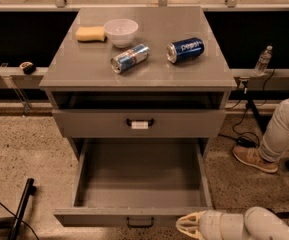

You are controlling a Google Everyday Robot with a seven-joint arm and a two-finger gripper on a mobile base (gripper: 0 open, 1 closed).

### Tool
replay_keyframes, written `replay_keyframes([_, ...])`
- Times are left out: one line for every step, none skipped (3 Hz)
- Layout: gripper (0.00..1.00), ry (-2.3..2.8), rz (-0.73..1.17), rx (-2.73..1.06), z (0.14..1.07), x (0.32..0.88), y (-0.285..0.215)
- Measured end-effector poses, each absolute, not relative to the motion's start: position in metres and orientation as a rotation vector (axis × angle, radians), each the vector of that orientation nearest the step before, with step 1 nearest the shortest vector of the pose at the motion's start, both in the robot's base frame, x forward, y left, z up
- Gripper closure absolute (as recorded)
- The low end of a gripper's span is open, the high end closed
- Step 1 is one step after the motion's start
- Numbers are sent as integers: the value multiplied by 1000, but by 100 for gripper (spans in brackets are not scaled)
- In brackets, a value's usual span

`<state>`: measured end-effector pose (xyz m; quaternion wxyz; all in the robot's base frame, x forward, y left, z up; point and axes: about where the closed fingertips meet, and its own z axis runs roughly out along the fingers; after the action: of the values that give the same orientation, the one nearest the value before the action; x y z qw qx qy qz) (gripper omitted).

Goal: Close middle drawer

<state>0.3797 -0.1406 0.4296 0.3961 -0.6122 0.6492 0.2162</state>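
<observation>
Found at 6 o'clock, pulled far out: middle drawer (94, 217), an empty grey metal box below the labelled top drawer (84, 124). Looks rigid and probably light, likely gliding on runners. Needs no grasp, only a flat push on the front panel close to the black handle (140, 222), kept centred to avoid skewing. Gripper (189, 225) low at 5 o'clock, just beside the front's right end; pressed together. Open floor at 6. Mind the shoe (256, 159) at 3 and the black pole (21, 209) at 8.
</observation>
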Motion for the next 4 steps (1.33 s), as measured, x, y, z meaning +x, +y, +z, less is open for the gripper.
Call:
replay_keyframes([100, 1610, 510, -1472, 411, 386, -131])
replay_keyframes([100, 1586, 486, -1414, 404, 401, -128])
replay_keyframes([100, 1561, 456, -1354, 397, 428, -128])
replay_keyframes([100, 1521, 420, -1289, 398, 466, -129])
